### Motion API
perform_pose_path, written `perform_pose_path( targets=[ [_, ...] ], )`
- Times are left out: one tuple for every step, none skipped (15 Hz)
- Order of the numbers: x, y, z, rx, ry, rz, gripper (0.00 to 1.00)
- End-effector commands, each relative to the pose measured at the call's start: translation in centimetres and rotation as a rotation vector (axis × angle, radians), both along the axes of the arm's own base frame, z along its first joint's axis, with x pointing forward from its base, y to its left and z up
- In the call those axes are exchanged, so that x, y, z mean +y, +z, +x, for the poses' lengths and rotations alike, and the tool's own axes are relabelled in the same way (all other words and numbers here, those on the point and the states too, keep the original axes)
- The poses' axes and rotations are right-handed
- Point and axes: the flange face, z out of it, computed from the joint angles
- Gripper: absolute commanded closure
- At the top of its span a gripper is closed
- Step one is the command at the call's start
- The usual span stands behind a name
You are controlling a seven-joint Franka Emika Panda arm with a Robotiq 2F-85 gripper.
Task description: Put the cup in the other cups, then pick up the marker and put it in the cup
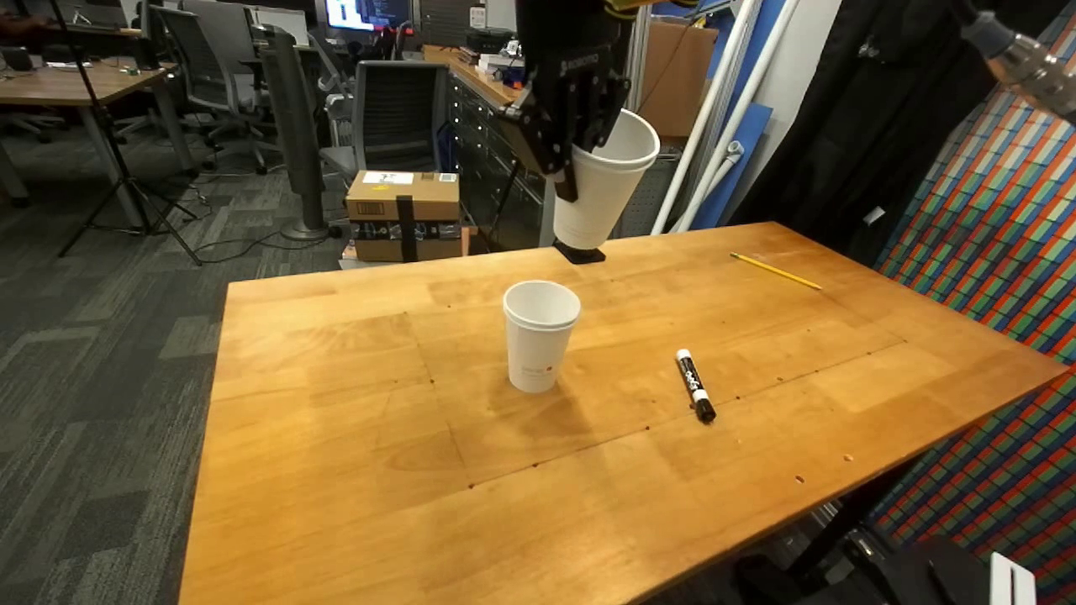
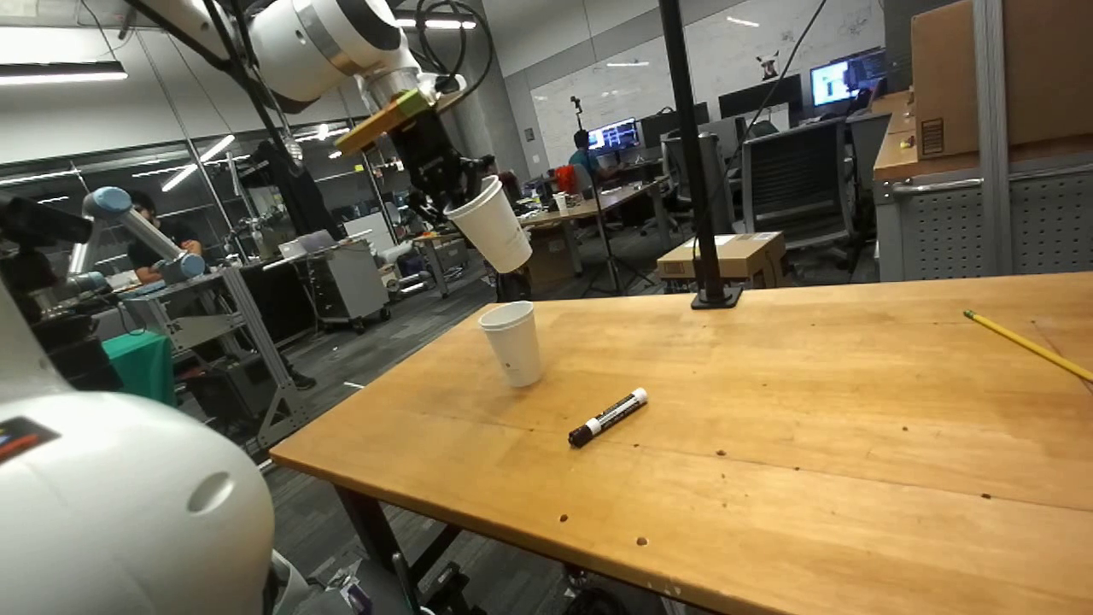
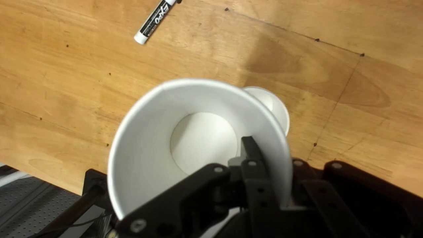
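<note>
My gripper is shut on the wall of the white cup, one finger inside it and one outside. The cup hangs tilted in the air; it also shows in an exterior view and large in the wrist view. The other cups, a nested white stack, stand upright on the table, below the held cup and apart from it. In the wrist view the held cup hides most of the stack. The black marker with a white end lies on the table beside the stack, also in the wrist view.
The wooden table bears a yellow pencil towards one end. A black post with a square base stands at the table's edge, behind the held cup in an exterior view. Cardboard boxes stand beyond the table.
</note>
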Motion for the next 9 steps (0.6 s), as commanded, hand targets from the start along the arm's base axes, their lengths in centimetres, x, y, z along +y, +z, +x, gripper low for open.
perform_pose_path(
  targets=[
    [4.2,0.8,-1.0,0.011,-0.036,-0.008,0.98],
    [5.4,0.7,-1.5,0.019,-0.043,-0.010,0.98],
    [6.6,0.4,-2.0,0.024,-0.044,-0.010,0.98],
    [7.5,0.2,-2.3,0.029,-0.045,-0.008,0.98],
    [8.4,-0.1,-2.6,0.037,-0.038,0.002,0.98],
    [9.0,-0.4,-2.7,0.040,-0.033,0.011,0.98],
    [9.4,-0.8,-2.8,0.052,-0.028,0.021,0.98],
    [9.5,-1.3,-2.6,0.063,-0.020,0.032,0.98],
    [9.6,-1.9,-2.4,0.068,-0.013,0.035,0.98]
  ],
)
